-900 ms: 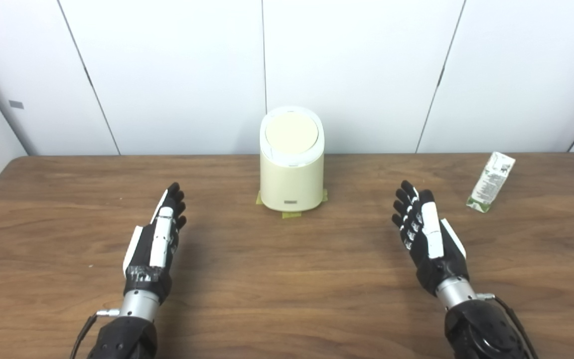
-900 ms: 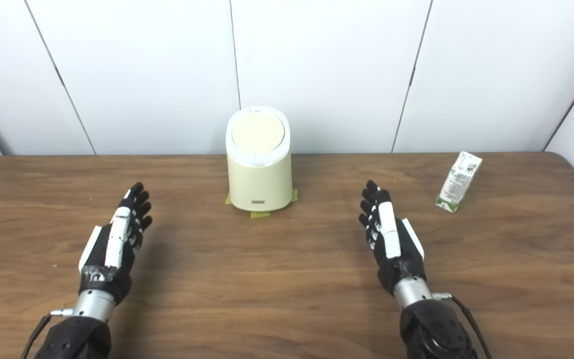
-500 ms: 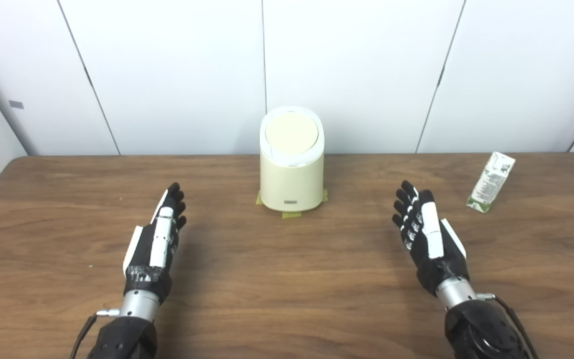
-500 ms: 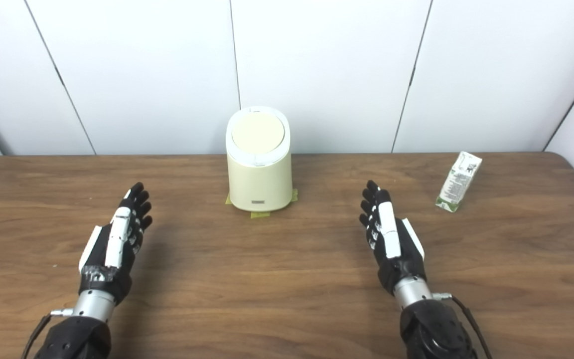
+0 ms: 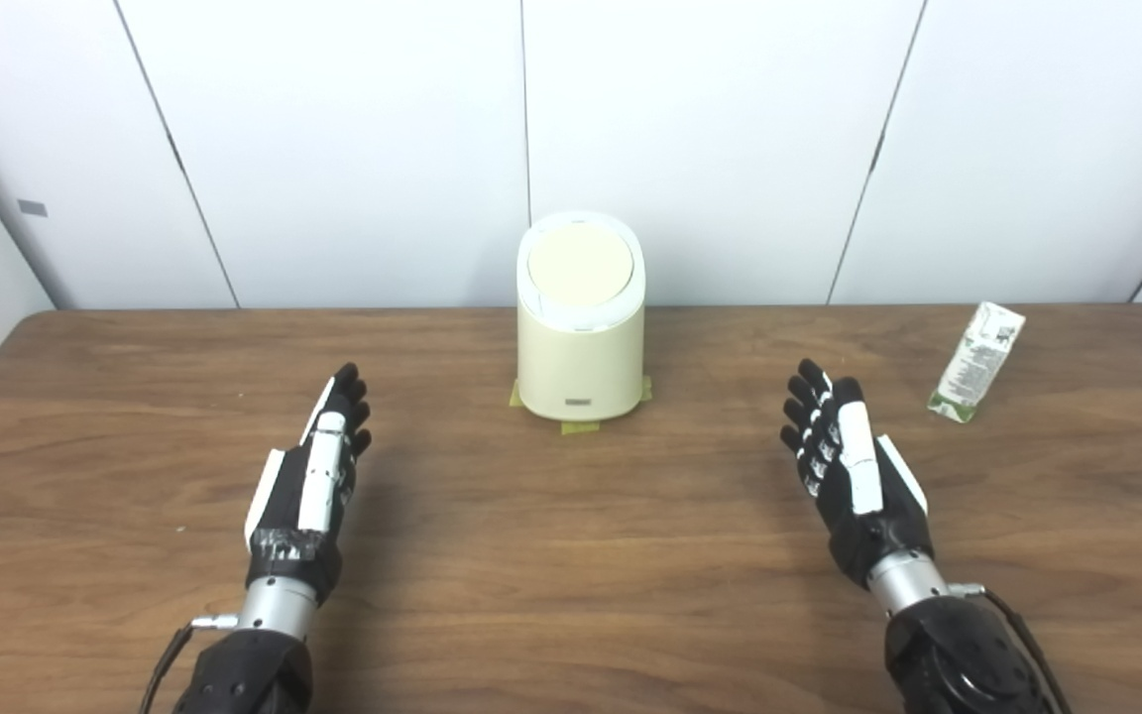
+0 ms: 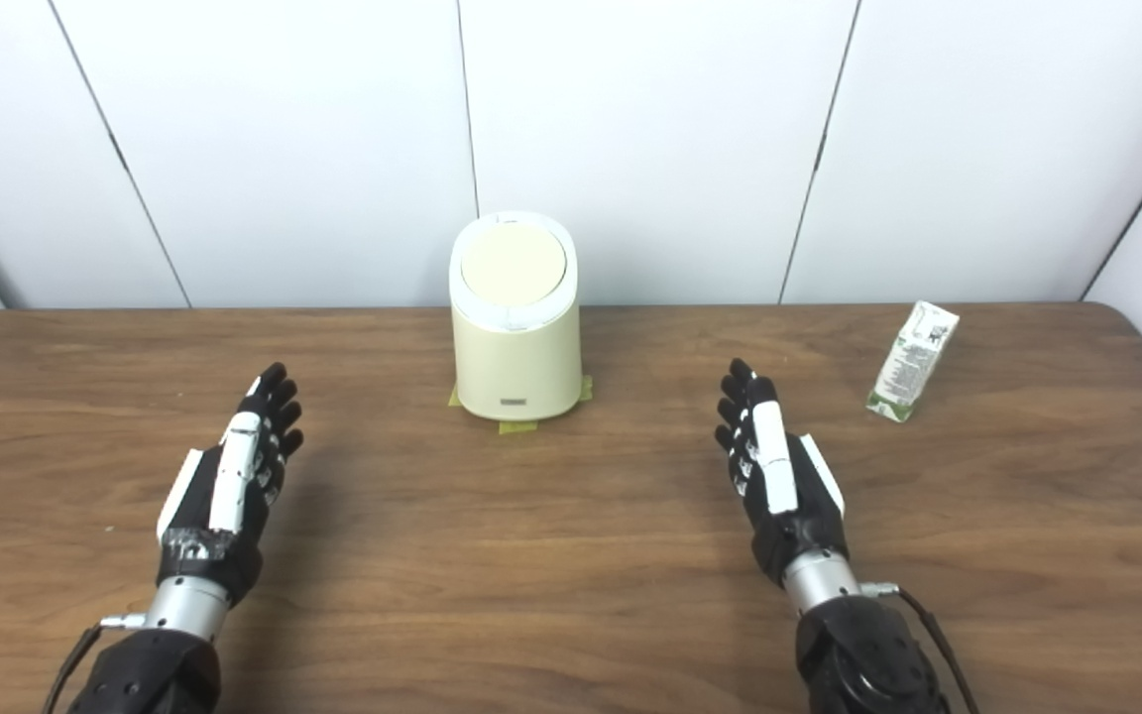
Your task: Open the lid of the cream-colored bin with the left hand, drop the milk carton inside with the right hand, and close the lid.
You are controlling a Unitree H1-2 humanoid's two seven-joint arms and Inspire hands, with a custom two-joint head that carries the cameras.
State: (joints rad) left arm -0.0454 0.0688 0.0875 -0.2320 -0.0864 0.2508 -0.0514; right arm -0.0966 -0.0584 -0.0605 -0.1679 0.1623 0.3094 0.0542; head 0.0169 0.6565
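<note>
Wooden table (image 5: 571, 555): lidded bin (image 5: 580, 327), carton (image 5: 975, 362) far right, both hands (image 5: 308, 481) (image 5: 849, 466) spread, empty.

Black left hand (image 5: 308, 476), white plates, silver wrist, seemingly taped.

A cream-coloured bin (image 5: 580, 347) with white-rimmed lid (image 5: 580, 264) is noted on yellow-green tape (image 5: 579, 427). The milk carton (image 5: 975, 375) is printed white and green. Brown wood grain is shown by the table (image 5: 571, 555).
</note>
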